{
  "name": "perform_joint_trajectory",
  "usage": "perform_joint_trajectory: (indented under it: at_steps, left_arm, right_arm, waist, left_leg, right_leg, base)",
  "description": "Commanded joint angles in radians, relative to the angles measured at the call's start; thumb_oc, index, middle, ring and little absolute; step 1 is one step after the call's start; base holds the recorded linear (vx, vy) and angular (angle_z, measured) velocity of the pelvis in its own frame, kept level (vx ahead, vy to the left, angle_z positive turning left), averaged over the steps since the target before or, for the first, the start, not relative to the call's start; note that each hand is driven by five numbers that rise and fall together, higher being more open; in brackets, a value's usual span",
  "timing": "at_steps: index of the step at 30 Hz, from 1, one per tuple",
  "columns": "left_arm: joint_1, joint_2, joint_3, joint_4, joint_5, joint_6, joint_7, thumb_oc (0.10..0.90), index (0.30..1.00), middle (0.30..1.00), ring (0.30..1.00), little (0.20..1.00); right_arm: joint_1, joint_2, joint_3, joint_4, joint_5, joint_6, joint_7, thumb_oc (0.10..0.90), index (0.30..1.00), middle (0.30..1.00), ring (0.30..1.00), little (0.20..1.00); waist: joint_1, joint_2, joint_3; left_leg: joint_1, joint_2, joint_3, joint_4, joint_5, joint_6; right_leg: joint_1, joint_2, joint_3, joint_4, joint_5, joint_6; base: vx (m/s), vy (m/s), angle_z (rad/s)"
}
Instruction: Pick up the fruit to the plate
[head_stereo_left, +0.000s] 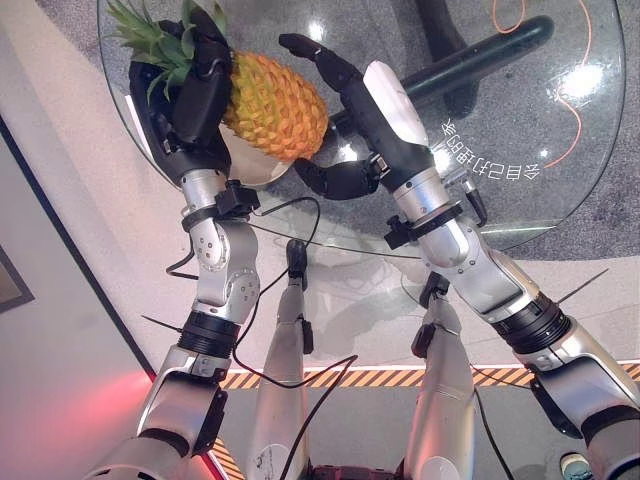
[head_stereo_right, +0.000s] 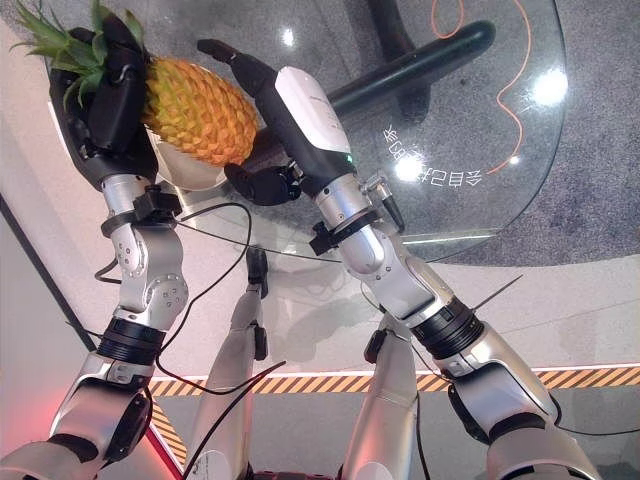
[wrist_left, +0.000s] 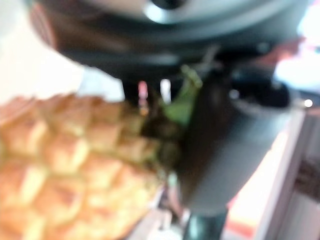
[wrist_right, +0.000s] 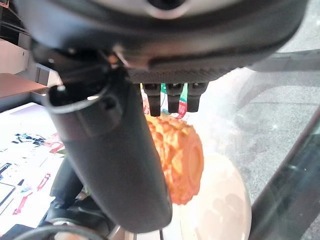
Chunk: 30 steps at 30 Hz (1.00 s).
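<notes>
One pineapple (head_stereo_left: 272, 105) over plate (head_stereo_left: 245, 165), left hand (head_stereo_left: 195, 90) clenched round it, right hand (head_stereo_left: 345, 85) released.

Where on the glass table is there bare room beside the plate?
The glass table is bare right of the right hand. It is crowded at the left: the pineapple lies over the plate, held by the left hand.

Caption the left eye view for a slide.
The left hand holds a pineapple over a white plate on a glass table.
</notes>
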Motion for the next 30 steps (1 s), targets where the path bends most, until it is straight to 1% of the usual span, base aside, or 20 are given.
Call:
perform_joint_trajectory:
  at_steps: [1, 5, 6, 8, 11, 15, 17, 19, 23, 27, 30]
  left_arm:
    - [-0.106, 0.088, 0.047, -0.132, 0.121, -0.166, 0.036, 0.100, 0.300, 0.300, 0.300, 0.200]
    - [-0.107, 0.089, 0.059, -0.114, 0.145, -0.190, 0.103, 0.100, 0.300, 0.300, 0.300, 0.200]
    - [-0.102, 0.087, 0.062, -0.109, 0.162, -0.199, 0.130, 0.100, 0.300, 0.300, 0.300, 0.200]
    - [-0.103, 0.085, 0.066, -0.112, 0.193, -0.202, 0.172, 0.100, 0.300, 0.300, 0.300, 0.200]
    - [-0.111, 0.084, 0.068, -0.110, 0.223, -0.196, 0.203, 0.100, 0.300, 0.300, 0.300, 0.200]
    - [-0.115, 0.089, 0.072, -0.095, 0.270, -0.185, 0.247, 0.100, 0.300, 0.300, 0.300, 0.200]
    - [-0.119, 0.095, 0.075, -0.089, 0.294, -0.190, 0.263, 0.100, 0.300, 0.300, 0.300, 0.200]
    - [-0.116, 0.104, 0.075, -0.076, 0.335, -0.199, 0.292, 0.100, 0.300, 0.300, 0.300, 0.200]
    - [-0.118, 0.111, 0.085, -0.056, 0.389, -0.214, 0.328, 0.100, 0.300, 0.300, 0.300, 0.200]
    - [-0.117, 0.124, 0.096, -0.026, 0.426, -0.230, 0.349, 0.100, 0.300, 0.300, 0.300, 0.200]
    - [-0.115, 0.130, 0.104, -0.009, 0.446, -0.239, 0.364, 0.100, 0.300, 0.300, 0.300, 0.200]
  right_arm:
    - [-0.102, 0.014, -0.067, -0.132, -0.023, -0.088, -0.057, 0.800, 0.900, 0.900, 0.900, 0.900]
    - [-0.103, 0.018, -0.073, -0.135, -0.024, -0.090, -0.058, 0.800, 0.900, 0.900, 0.900, 0.900]
    - [-0.101, 0.021, -0.073, -0.133, -0.025, -0.090, -0.057, 0.800, 0.900, 0.900, 0.900, 0.900]
    - [-0.103, 0.025, -0.070, -0.136, -0.029, -0.086, -0.060, 0.800, 0.900, 0.900, 0.900, 0.900]
    - [-0.109, 0.026, -0.066, -0.135, -0.029, -0.079, -0.071, 0.800, 0.900, 0.900, 0.900, 0.900]
    - [-0.093, 0.026, -0.076, -0.128, -0.008, -0.074, -0.110, 0.800, 0.900, 0.900, 0.900, 0.900]
    - [-0.088, 0.023, -0.087, -0.124, 0.002, -0.077, -0.125, 0.800, 0.900, 0.900, 0.900, 0.900]
    - [-0.067, 0.016, -0.100, -0.119, 0.032, -0.078, -0.154, 0.800, 0.900, 0.900, 0.900, 0.900]
    - [-0.026, 0.018, -0.140, -0.097, 0.117, -0.109, -0.197, 0.800, 0.900, 0.900, 0.900, 0.900]
    - [0.039, 0.029, -0.205, -0.064, 0.202, -0.167, -0.253, 0.800, 0.900, 0.900, 0.900, 0.900]
    - [0.077, 0.039, -0.250, -0.044, 0.241, -0.201, -0.276, 0.800, 0.900, 0.900, 0.900, 0.900]
  waist:
    - [0.017, -0.021, -0.024]
    - [0.016, -0.023, -0.024]
    - [0.017, -0.025, -0.024]
    - [0.017, -0.026, -0.024]
    - [0.017, -0.028, -0.024]
    - [0.012, -0.032, -0.024]
    - [0.007, -0.032, -0.024]
    - [0.003, -0.033, -0.024]
    - [-0.007, -0.035, -0.024]
    - [-0.021, -0.038, -0.024]
    - [-0.030, -0.041, -0.024]
  left_leg:
    - [0.020, 0.018, -0.018, 0.046, -0.039, 0.000]
    - [0.020, 0.019, -0.019, 0.046, -0.038, 0.000]
    - [0.027, 0.022, -0.019, 0.046, -0.045, -0.002]
    - [0.026, 0.022, -0.019, 0.044, -0.044, -0.002]
    - [0.017, 0.022, -0.018, 0.042, -0.036, -0.002]
    - [0.025, 0.026, -0.015, 0.043, -0.042, -0.006]
    - [0.018, 0.025, -0.013, 0.041, -0.035, -0.005]
    - [0.030, 0.028, -0.009, 0.041, -0.043, -0.007]
    - [0.028, 0.030, -0.003, 0.042, -0.044, -0.009]
    - [0.024, 0.035, 0.003, 0.045, -0.048, -0.011]
    - [0.022, 0.038, 0.007, 0.047, -0.050, -0.010]
  right_leg:
    - [0.026, -0.005, -0.031, -0.049, 0.058, 0.022]
    - [0.024, -0.002, -0.031, -0.047, 0.055, 0.021]
    - [0.030, -0.001, -0.030, -0.044, 0.048, 0.022]
    - [0.029, 0.001, -0.030, -0.044, 0.047, 0.022]
    - [0.022, 0.002, -0.031, -0.049, 0.055, 0.020]
    - [0.031, 0.006, -0.028, -0.048, 0.047, 0.021]
    - [0.025, 0.007, -0.027, -0.053, 0.054, 0.019]
    - [0.035, 0.010, -0.024, -0.053, 0.046, 0.021]
    - [0.029, 0.013, -0.018, -0.053, 0.046, 0.020]
    - [0.022, 0.014, -0.013, -0.049, 0.044, 0.020]
    - [0.016, 0.018, -0.008, -0.047, 0.042, 0.019]
  base:
    - [0.00, 0.000, 0.00]
    - [0.00, 0.000, 0.00]
    - [0.00, 0.000, 0.00]
    - [0.00, 0.000, 0.00]
    - [0.00, 0.000, 0.00]
    - [0.00, 0.000, 0.00]
    - [0.00, 0.000, 0.00]
    - [0.00, 0.033, 0.00]
    - [-0.01, 0.035, 0.00]
    - [0.00, 0.008, 0.00]
    - [0.00, 0.000, 0.00]
